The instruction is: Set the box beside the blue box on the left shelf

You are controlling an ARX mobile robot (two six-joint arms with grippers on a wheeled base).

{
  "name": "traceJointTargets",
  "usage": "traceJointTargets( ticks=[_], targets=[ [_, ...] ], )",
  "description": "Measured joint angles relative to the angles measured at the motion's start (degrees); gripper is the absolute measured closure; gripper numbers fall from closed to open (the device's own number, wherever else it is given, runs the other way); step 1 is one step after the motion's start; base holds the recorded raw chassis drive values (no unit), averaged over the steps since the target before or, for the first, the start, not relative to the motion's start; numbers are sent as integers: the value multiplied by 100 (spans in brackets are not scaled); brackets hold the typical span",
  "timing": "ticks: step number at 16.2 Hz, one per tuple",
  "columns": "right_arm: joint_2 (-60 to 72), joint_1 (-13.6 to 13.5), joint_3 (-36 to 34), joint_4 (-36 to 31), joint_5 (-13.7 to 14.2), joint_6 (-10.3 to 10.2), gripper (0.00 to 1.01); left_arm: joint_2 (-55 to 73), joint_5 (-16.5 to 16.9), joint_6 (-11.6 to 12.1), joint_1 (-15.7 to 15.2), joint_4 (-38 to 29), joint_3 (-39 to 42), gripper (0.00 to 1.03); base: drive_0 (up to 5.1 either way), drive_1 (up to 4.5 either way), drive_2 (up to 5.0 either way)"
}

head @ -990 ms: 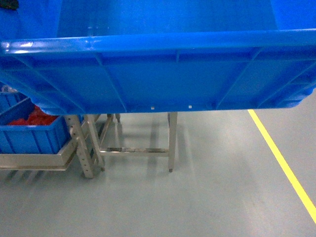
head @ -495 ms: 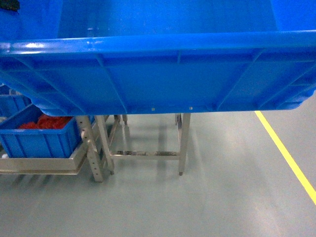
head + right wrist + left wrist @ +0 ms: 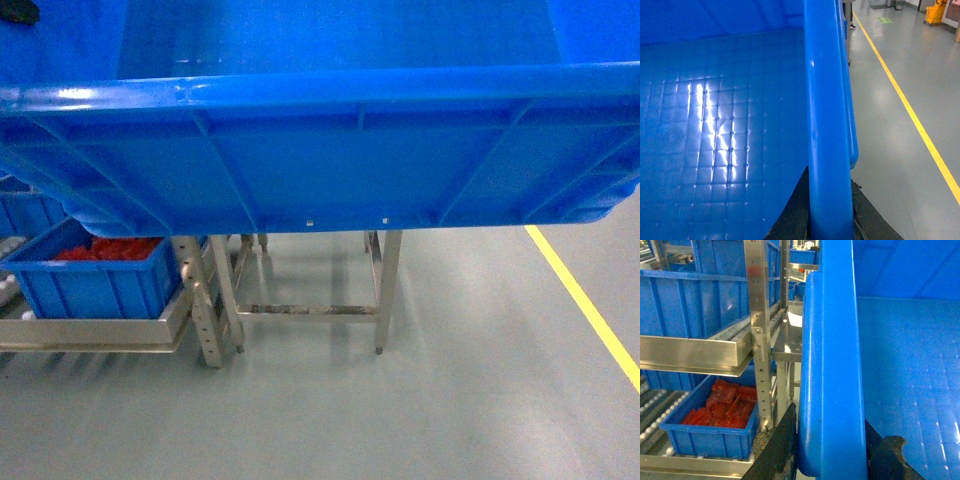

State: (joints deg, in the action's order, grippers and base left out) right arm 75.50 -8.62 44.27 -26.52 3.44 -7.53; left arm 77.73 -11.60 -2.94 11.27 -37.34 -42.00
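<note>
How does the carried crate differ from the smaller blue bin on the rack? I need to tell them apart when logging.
The carried crate is empty; the smaller bin holds red items. The crate is held off the floor, its side rims pinched by the left claw and the right claw; the bin rests on the rack's low roller deck. The crate looks much bigger. Both are bright blue plastic.

Left hand (image 3: 831, 450): two broad, matt black fingers (image 3: 782, 447) with rough, irregular edges. Right hand (image 3: 829, 212): the same black, tapering fingers (image 3: 796, 210).

Small blue bin (image 3: 95, 278) (red parts inside), yellow floor line (image 3: 585, 305).
</note>
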Motion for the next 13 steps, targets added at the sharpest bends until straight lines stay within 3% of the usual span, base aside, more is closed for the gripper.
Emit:
traceJointTargets(
  ticks=[5,13],
  targets=[
    [-2,0,0,-9,0,-4,94,0,0,-2,0,-26,0,83,-462,112,382],
    [-11,-2,0,2,-2,-4,94,0,0,-4,0,-24,0,83,-499,245,245]
  ],
)
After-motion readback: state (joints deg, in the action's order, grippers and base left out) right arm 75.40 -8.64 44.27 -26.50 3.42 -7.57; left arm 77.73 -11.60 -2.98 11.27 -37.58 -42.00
